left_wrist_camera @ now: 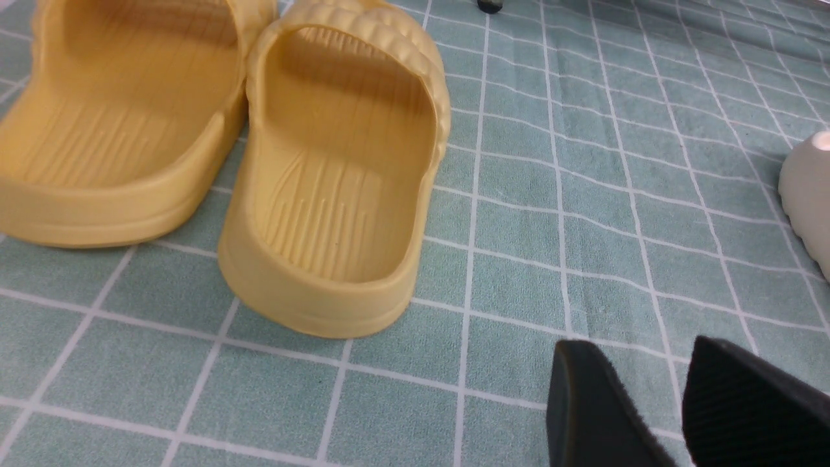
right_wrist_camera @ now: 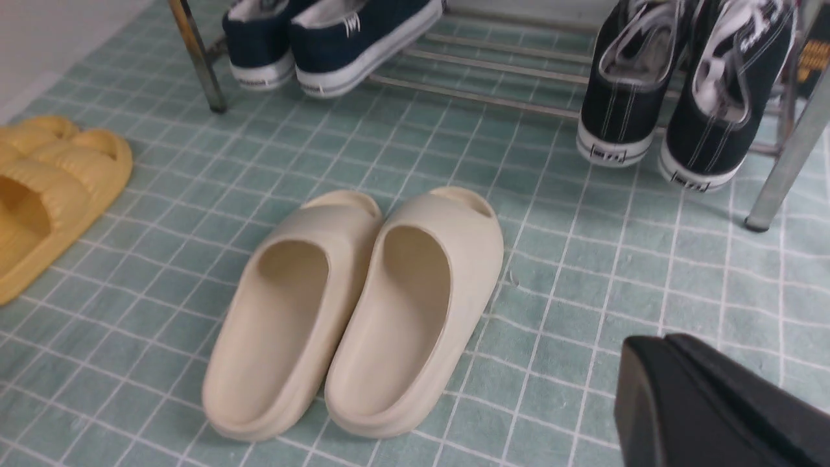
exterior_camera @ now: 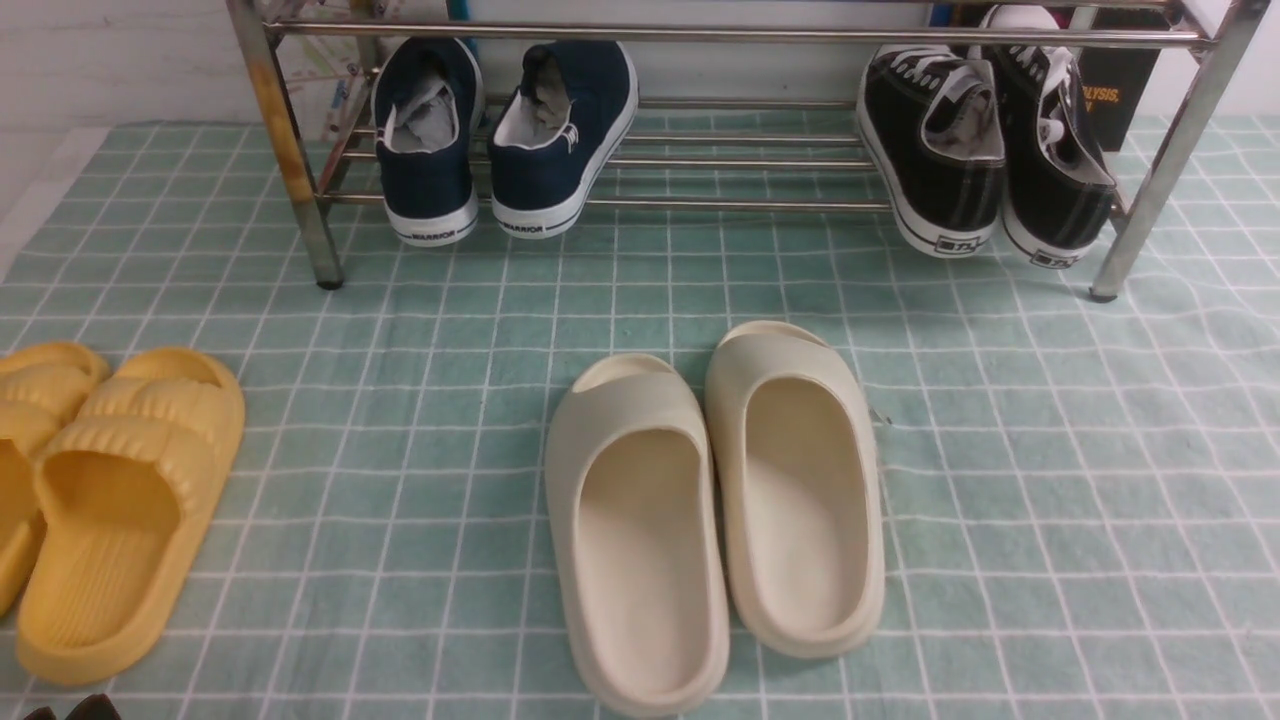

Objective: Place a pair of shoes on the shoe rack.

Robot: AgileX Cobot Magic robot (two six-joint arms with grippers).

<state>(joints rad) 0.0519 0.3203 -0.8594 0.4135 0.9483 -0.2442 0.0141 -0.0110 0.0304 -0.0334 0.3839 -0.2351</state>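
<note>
The two black canvas sneakers (exterior_camera: 935, 150) (exterior_camera: 1055, 150) with white soles and laces stand heels toward me on the lower bars at the right end of the chrome shoe rack (exterior_camera: 700, 35). They also show in the right wrist view (right_wrist_camera: 626, 78) (right_wrist_camera: 726, 97), resting on the rack bars (right_wrist_camera: 493, 65). My left gripper (left_wrist_camera: 640, 350) is open and empty, low over the cloth beside the yellow slides; its tips just show at the bottom left of the front view (exterior_camera: 75, 708). My right gripper (right_wrist_camera: 664, 340) is shut and empty, well back from the rack.
Navy sneakers marked WARRIOR (exterior_camera: 505, 130) sit on the rack's left end. Cream slides (exterior_camera: 715, 500) lie in the middle of the green checked cloth (exterior_camera: 1050, 500). Yellow slides (exterior_camera: 110, 490) lie at the left, and show close in the left wrist view (left_wrist_camera: 337, 168).
</note>
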